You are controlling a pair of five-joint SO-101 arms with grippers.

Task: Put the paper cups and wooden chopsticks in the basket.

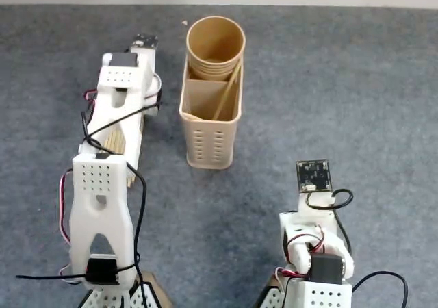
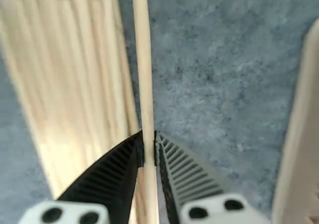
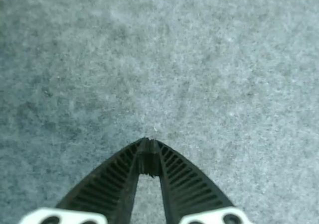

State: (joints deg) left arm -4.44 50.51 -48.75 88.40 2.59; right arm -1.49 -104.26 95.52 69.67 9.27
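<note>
Table [image 1: 356, 82], grey and fuzzy, is carrying everything. The left arm [image 1: 102, 185] is stretching up the left side of the high view. It is lying over the pile of wooden chopsticks [image 1: 118, 142], likely so it can reach them. The basket [image 1: 211, 144] is standing in the upper middle, just beside that arm, so the trip looks short. The paper cups [image 1: 215, 44] are sitting stacked in its far part, and thin sticks [image 1: 228, 92] are leaning in the next part. The left pincer [image 2: 148, 144] is squeezing one chopstick [image 2: 142, 59] beside the pile, probably to lift it alone. The right pincer [image 3: 148, 157] is pressing its tips together on nothing over bare table at the lower right, well apart from the basket.
</note>
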